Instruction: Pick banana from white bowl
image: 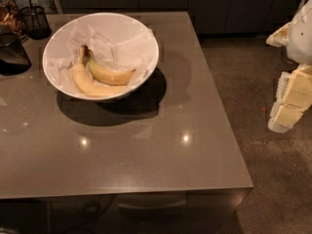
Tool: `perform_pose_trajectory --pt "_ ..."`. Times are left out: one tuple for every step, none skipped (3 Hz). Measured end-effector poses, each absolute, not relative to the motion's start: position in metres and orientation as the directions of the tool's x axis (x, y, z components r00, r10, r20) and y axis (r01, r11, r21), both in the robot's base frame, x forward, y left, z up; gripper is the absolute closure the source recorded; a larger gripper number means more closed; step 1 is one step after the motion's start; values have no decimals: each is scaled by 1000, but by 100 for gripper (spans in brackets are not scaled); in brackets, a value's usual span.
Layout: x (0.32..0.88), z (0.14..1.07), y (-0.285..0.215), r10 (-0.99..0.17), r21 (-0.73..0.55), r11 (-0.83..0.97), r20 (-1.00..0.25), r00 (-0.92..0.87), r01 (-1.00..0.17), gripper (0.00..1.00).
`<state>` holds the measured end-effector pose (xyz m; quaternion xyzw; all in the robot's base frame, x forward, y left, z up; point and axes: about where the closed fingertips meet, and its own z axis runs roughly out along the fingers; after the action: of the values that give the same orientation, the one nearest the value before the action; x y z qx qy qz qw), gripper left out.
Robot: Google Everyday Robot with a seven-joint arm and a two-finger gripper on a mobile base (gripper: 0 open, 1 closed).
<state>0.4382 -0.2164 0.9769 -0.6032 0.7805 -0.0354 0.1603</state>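
The white bowl (pixel 141 38), lined with crumpled white paper, stands at the back left of the grey table. Two bananas lie in it side by side. The banana (pixel 111 75) is the deeper yellow one on the right, with a greenish stem pointing to the back. A paler banana (pixel 84 82) with a brown stem end lies against its left side. My gripper (pixel 291 100), cream and white, hangs at the right edge of the view, over the floor, well to the right of the table and far from the bowl. It holds nothing that I can see.
A dark wire-mesh cup (pixel 35 21) and a dark container (pixel 10 53) stand at the table's left edge, behind and beside the bowl. The table (pixel 161 155) ends at its right edge near the gripper; grey floor (pixel 273 189) lies beyond. Dark cabinets run along the back.
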Motion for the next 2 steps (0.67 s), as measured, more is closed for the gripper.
perform_pose_trajectory --pt "438 977 -216 -953 -249 270 -207 -221 -930 0" --pt "442 979 -212 -954 -250 272 -193 -228 -929 0"
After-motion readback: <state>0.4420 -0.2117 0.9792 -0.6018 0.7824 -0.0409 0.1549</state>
